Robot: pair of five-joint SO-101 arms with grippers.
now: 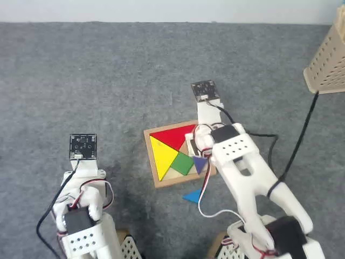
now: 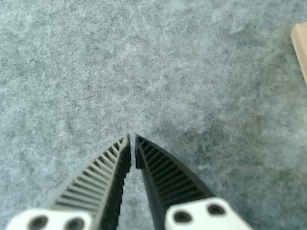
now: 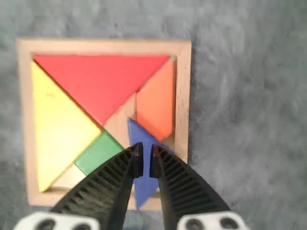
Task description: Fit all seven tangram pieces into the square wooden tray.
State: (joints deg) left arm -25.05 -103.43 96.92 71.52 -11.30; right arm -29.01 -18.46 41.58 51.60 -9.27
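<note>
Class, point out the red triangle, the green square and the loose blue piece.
red triangle point(image 3: 103, 79): right wrist view, middle.
green square point(image 3: 98, 152): right wrist view, middle.
loose blue piece point(image 1: 193, 196): high view, middle.

High cam: fixed off the arms, well up, looks down on the grey tabletop point(image 1: 108, 70). Arm bases sit at the 6 o'clock edge, and the tray point(image 1: 150, 157) is just off centre toward 4 o'clock. Left wrist cam: on the arm at 7 o'clock, close to the tabletop, sights along the left end effector point(image 2: 132, 139). Right wrist cam: on the arm at 5 o'clock, looks steeply down past the right end effector point(image 3: 145, 149) onto the tray. High & right wrist views share the tray; high & left wrist share grey tabletop.
</note>
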